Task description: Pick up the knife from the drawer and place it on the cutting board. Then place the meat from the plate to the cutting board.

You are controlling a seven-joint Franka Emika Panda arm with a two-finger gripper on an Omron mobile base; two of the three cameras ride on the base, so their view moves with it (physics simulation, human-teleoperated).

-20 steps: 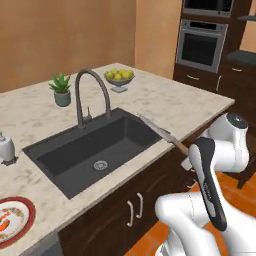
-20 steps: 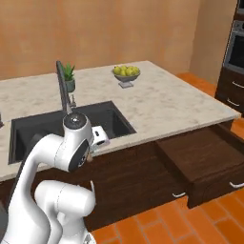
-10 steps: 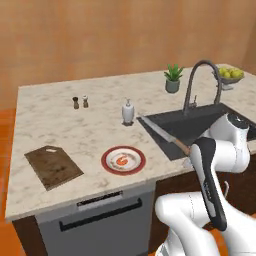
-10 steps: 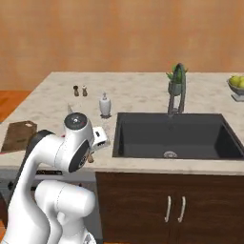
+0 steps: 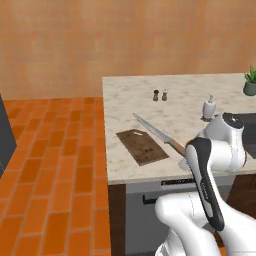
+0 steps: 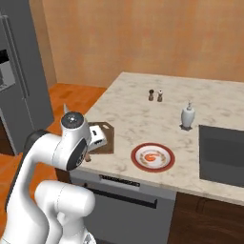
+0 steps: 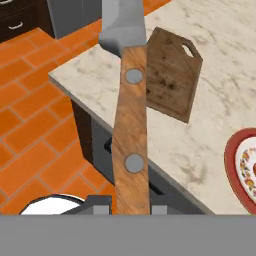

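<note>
Gripper (image 7: 131, 202) is clamped on the knife (image 5: 159, 134) by its handle; the blade projects over the cutting board (image 5: 142, 146). The board lies near the counter's (image 5: 130, 92) left edge, bare counter beyond it. Meat (image 6: 152, 156) sits on the plate (image 6: 153, 157), right of the board.

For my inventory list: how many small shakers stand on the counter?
2. The dark shaker and the pale shaker stand side by side near the counter's far edge. None seems hidden.

worktop (image 6: 143, 114): pale marble | shakers (image 6: 155, 95): two, side by side | soap bottle (image 6: 188, 116): upright | plant (image 5: 250, 81): behind the sink
</note>
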